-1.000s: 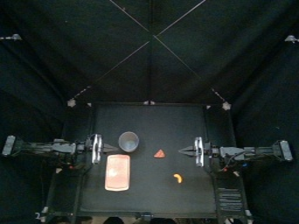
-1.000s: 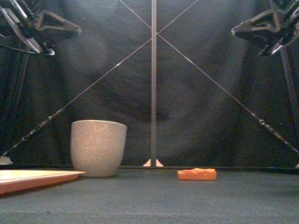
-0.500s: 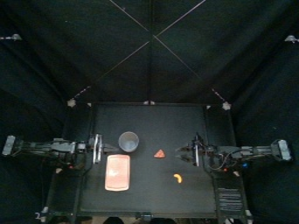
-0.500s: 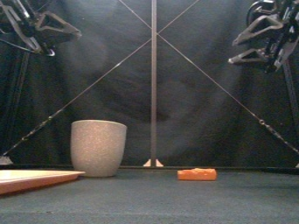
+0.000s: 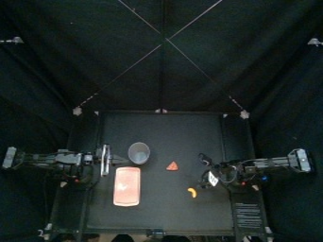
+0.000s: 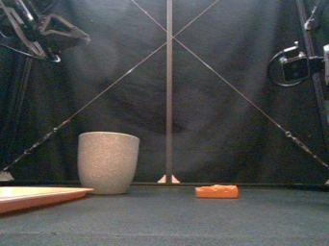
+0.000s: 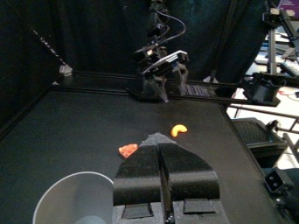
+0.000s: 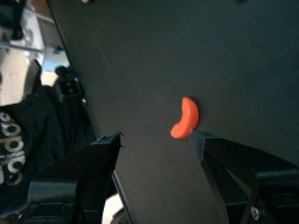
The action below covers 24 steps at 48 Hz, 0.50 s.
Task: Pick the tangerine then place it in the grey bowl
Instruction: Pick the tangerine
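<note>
Grey speckled cup [image 5: 139,151] upright, tangerine segment [image 5: 191,192] on the table to its front-right, right gripper [image 8: 156,138] spread wide near the segment, gripping nothing, left gripper [image 7: 163,142] closed left of the cup.

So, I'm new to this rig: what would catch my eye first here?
An orange tangerine segment lies front right, the right gripper open and aimed at it. Left of centre stand a tall grey cup and, nearer the front, a flat pink tray.
</note>
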{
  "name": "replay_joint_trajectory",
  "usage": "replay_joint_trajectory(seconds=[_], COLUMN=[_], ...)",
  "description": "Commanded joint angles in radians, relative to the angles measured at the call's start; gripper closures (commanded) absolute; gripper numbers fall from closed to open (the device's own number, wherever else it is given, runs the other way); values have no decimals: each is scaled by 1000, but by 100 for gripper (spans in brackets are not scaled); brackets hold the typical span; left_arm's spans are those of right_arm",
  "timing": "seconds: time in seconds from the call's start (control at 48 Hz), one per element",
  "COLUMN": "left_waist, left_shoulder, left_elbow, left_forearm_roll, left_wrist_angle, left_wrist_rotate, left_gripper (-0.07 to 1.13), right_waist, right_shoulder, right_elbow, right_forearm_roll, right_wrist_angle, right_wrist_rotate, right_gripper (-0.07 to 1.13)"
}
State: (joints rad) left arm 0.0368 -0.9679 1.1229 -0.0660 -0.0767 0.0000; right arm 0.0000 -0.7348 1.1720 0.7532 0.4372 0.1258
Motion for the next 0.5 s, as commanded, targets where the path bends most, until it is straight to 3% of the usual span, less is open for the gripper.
replay_joint_trajectory(seconds=[0.021, 0.229, 0.5], left_waist=[6, 9, 8], left_shoulder=[3, 5, 3], left_elbow=[-14, -11, -5], left_forearm_roll=[-3, -3, -3], left_wrist_angle=[-5, -5, -5], left_wrist_rotate=[0, 0, -2], left_gripper=[102, 102, 102], right_waist=[8, 75, 84], right_shoulder=[81, 287, 497], right_elbow=[-52, -158, -215], right_forearm_roll=[6, -21, -106], right_wrist_angle=[48, 86, 74], right_wrist_rotate=[-2, 0, 3], right_gripper=[8, 9, 19])
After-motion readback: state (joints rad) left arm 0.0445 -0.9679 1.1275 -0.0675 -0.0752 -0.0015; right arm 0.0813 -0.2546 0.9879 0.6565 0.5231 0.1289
